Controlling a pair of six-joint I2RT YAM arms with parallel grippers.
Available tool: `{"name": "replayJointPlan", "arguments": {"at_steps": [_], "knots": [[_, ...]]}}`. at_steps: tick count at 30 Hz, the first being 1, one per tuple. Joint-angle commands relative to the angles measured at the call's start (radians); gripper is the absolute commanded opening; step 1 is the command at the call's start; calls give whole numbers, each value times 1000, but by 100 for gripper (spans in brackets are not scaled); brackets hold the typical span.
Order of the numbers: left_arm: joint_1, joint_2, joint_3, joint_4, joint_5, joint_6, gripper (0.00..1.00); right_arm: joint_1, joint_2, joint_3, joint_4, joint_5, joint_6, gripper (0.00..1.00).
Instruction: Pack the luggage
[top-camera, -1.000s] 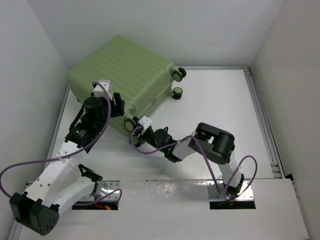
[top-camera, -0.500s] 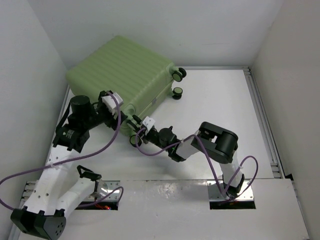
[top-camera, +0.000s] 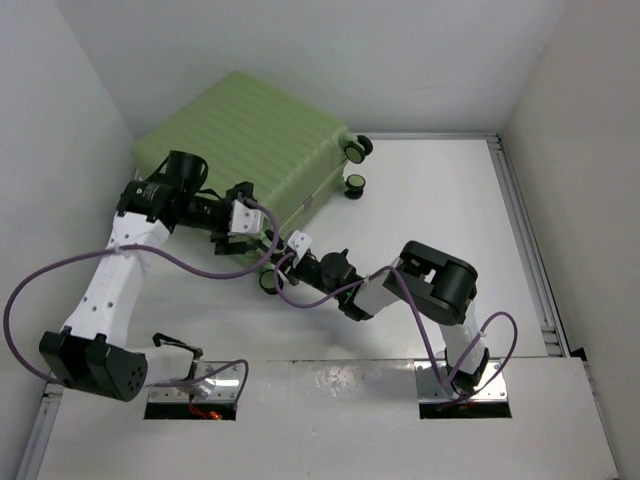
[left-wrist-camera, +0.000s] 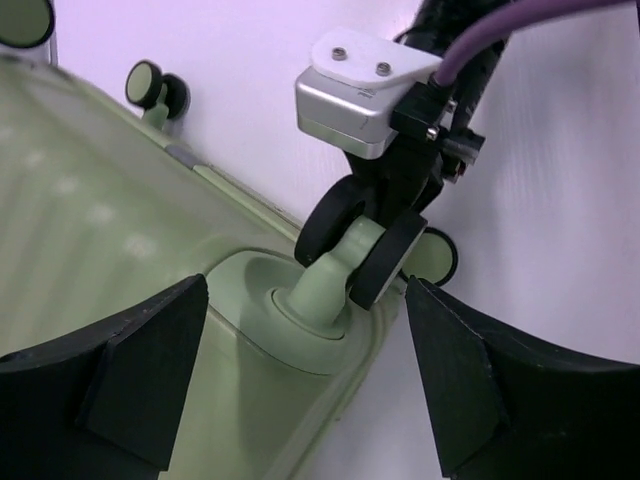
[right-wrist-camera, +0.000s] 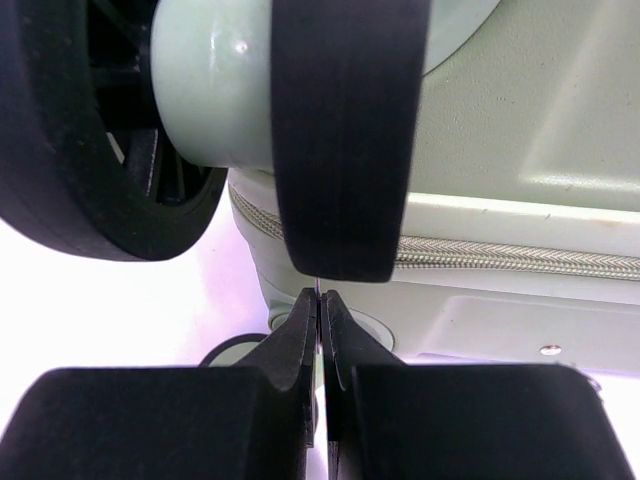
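Pale-green ribbed luggage (top-camera: 270, 135) lies zipped, closed right hand (right-wrist-camera: 318, 296) beside its wheel (right-wrist-camera: 340, 140).

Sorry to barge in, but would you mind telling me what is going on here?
Two robot arms are working at the near corner of a closed green suitcase that lies at the back left of the table. The right gripper, its fingers shut, has its tips right at a corner wheel. The left gripper hovers over that same wheel with its fingers wide open, holding nothing. Nothing else to pack is in view.
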Motion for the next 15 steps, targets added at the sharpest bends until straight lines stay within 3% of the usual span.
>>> {"name": "replayJointPlan", "arguments": {"at_steps": [1,9,15], "knots": [[-17,36,57,-159,31,305,86,-25,-29,12,138,17,13,0],[-140,84,68,-159,-81,455,86,-26,-26,25,130,26,20,0],[-204,180,89,-150,-145,432,86,-42,-35,26,132,23,23,0]]}}
